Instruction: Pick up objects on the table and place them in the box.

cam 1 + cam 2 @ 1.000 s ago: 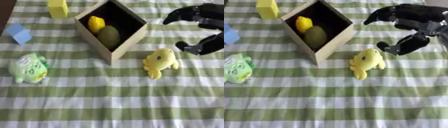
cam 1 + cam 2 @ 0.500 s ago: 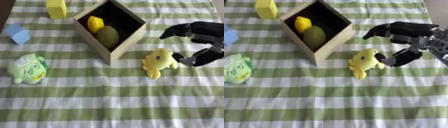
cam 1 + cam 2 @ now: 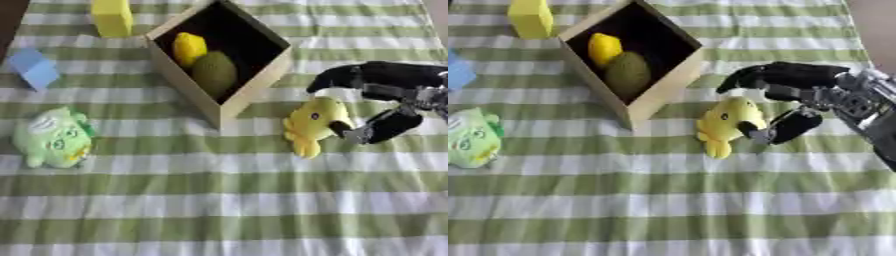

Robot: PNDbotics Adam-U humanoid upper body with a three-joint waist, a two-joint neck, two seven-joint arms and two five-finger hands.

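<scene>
Right eye view: right hand point(image 3: 798, 102) fingers spread around soft yellow plush point(image 3: 726, 122).

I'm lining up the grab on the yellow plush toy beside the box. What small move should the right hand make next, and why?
Probably close the right hand on the yellow plush toy. Its fingers arch over the toy's top and its thumb sits at the toy's near side, so the toy lies between them, ungripped. The box stands just left.

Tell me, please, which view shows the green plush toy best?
The left eye view: the green plush toy lies whole on the striped cloth, left of the box. In the right eye view the picture's left edge cuts it off, so only part shows.
</scene>
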